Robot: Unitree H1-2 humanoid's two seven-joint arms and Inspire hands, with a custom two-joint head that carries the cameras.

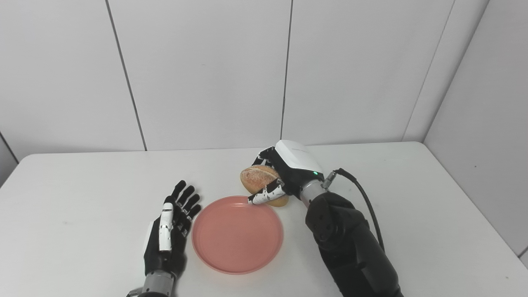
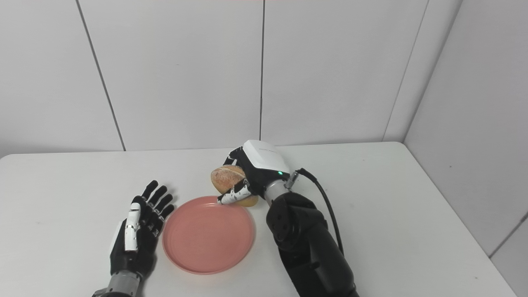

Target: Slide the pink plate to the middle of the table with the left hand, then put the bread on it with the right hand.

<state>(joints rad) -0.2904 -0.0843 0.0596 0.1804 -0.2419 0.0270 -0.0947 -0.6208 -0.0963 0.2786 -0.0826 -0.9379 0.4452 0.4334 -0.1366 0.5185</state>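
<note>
The pink plate (image 1: 237,235) lies flat near the middle of the white table, with nothing on it. My right hand (image 1: 284,171) is shut on the brown bread roll (image 1: 258,178), holding it just past the plate's far rim, thumb across its front. My left hand (image 1: 171,225) lies open with fingers spread, palm side up, just left of the plate and not touching it. The same scene shows in the right eye view: plate (image 2: 208,234), bread (image 2: 227,177), left hand (image 2: 138,231), right hand (image 2: 258,167).
The white table (image 1: 412,198) runs to a wall behind and a wall on the right. A black cable (image 1: 365,198) loops from my right wrist over the forearm.
</note>
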